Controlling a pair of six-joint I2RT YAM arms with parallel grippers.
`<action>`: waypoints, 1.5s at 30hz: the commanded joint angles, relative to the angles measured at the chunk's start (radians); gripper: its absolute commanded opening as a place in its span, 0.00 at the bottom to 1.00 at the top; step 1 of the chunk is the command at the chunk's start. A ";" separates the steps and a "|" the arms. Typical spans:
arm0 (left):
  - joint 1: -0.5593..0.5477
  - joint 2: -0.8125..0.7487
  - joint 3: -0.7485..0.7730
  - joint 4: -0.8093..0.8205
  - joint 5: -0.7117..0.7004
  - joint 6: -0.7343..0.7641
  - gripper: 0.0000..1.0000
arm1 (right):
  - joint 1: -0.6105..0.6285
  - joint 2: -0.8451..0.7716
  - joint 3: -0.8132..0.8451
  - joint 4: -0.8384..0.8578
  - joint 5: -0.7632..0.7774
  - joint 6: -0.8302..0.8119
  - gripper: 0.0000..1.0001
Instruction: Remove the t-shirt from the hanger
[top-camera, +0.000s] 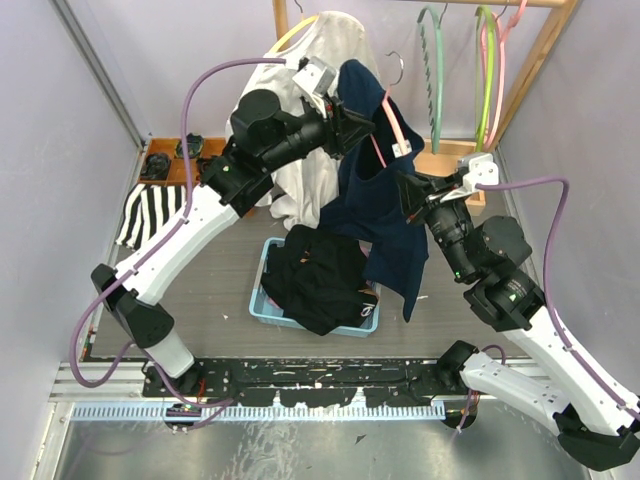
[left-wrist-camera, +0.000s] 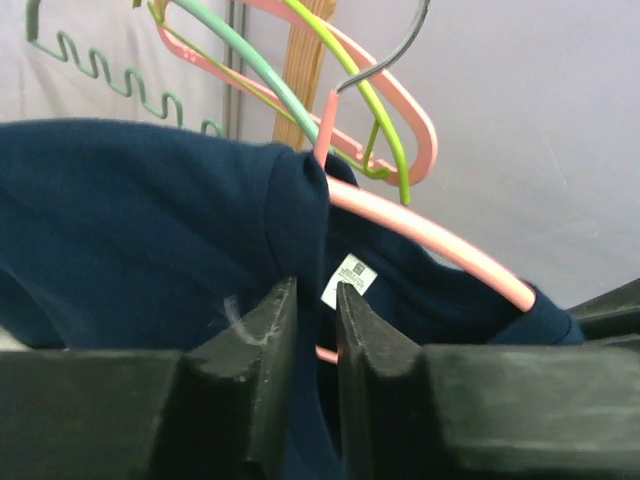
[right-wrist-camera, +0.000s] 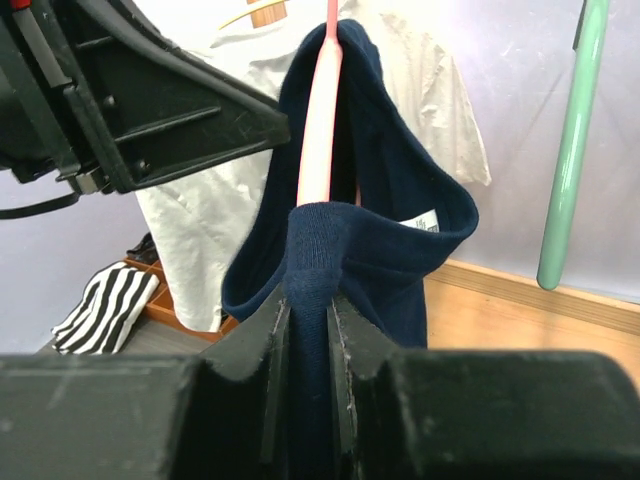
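T-shirt, navy: hanging on pink hanger near the middle of the far edge of the counter. Seeming soft, light, stretchy, likely snagging on hanger ends. Pinching collar fabric with right claw only; judging neckline the best hold.

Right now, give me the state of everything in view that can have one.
navy t-shirt: on the pink hanger, pinched at one spot
pink hanger: one arm bare
left gripper: slightly open at the collar
right gripper: shut on the neckline
white shirt: hanging behind
blue bin: filled with dark clothes
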 joint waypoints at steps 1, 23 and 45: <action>-0.012 -0.045 0.000 -0.080 -0.042 0.014 0.47 | -0.006 -0.017 0.016 0.150 0.036 0.001 0.01; 0.006 0.032 0.141 0.075 -0.038 0.128 0.87 | -0.007 -0.006 0.000 0.123 -0.079 -0.019 0.01; 0.015 0.112 0.195 0.039 -0.025 0.130 0.31 | -0.006 -0.008 0.003 0.116 -0.138 -0.014 0.01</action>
